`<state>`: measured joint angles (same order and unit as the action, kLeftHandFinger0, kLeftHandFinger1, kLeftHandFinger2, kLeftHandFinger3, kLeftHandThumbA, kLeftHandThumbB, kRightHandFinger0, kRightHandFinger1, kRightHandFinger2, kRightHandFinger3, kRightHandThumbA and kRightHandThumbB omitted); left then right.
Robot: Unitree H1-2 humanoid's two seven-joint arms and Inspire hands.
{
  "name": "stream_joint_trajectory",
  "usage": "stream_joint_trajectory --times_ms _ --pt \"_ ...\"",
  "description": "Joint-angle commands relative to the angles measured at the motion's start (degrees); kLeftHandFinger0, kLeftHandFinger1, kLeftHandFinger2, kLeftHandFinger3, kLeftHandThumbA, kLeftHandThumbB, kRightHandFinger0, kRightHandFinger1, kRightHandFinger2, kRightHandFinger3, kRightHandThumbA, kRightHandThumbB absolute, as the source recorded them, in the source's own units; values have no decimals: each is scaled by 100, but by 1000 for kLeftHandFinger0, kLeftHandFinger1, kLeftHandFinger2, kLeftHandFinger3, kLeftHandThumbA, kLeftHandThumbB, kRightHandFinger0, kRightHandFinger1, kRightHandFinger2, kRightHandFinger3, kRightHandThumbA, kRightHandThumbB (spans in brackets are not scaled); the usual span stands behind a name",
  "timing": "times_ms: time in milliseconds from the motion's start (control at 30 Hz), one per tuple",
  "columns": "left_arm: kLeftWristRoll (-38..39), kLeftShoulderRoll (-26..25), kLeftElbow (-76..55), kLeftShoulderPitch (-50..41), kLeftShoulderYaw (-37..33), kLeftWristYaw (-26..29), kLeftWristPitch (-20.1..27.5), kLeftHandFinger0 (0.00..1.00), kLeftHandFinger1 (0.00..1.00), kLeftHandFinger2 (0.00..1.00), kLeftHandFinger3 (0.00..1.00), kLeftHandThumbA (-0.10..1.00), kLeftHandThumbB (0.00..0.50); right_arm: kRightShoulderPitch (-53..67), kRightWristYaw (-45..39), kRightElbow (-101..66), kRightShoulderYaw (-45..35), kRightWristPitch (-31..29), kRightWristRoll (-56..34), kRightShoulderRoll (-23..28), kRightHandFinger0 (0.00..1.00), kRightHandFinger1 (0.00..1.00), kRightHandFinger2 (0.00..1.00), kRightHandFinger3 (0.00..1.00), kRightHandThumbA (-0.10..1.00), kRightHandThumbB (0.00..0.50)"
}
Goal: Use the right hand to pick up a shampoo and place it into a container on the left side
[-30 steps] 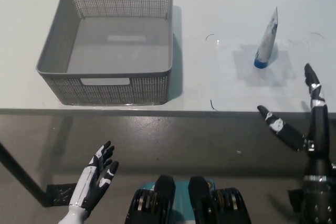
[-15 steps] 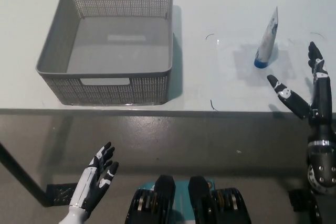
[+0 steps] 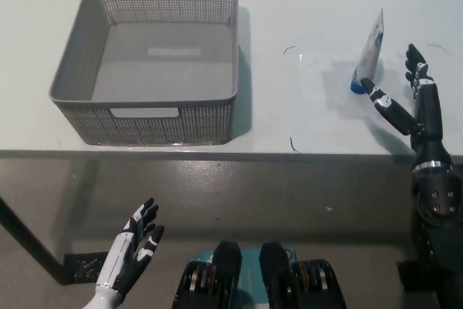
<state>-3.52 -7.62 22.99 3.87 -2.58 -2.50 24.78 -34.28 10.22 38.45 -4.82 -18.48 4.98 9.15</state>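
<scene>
Your right hand has moved up to the shampoo, fingers spread and holding nothing, so close around it next.

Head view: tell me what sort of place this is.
Probably a robot test bench, not a home: a bare white table on a grey floor holds only an empty grey perforated basket and one upright shampoo tube, with thin outlines marked on the tabletop near it.
</scene>
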Motion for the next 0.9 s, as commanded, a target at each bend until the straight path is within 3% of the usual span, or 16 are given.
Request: stream_joint_trajectory --times_ms 0,367,600,767,867 --pt "71 -40 -76 51 24 -33 215 1000 1000 1000 1000 814 32 -516 -138 280 -35 -39 -180 58 1000 1000 1000 1000 1000 437" --pt "-11 -57 -45 47 -9 -15 215 1000 1000 1000 1000 821 39 -973 -339 1036 -75 108 -359 138 1000 1000 1000 1000 1000 422" --pt "30 -26 -44 29 3 -39 215 1000 1000 1000 1000 808 38 -1323 -498 1652 -67 42 -421 220 1000 1000 1000 1000 1000 381" --pt "23 -65 -65 35 -29 -70 215 1000 1000 1000 1000 808 18 -1671 -584 2309 -126 10 -526 301 1000 1000 1000 1000 1000 395" --pt "-21 -87 -89 53 -39 -69 215 1000 1000 1000 1000 812 17 -1900 -691 2650 -169 -18 -603 348 1000 1000 1000 1000 1000 439"
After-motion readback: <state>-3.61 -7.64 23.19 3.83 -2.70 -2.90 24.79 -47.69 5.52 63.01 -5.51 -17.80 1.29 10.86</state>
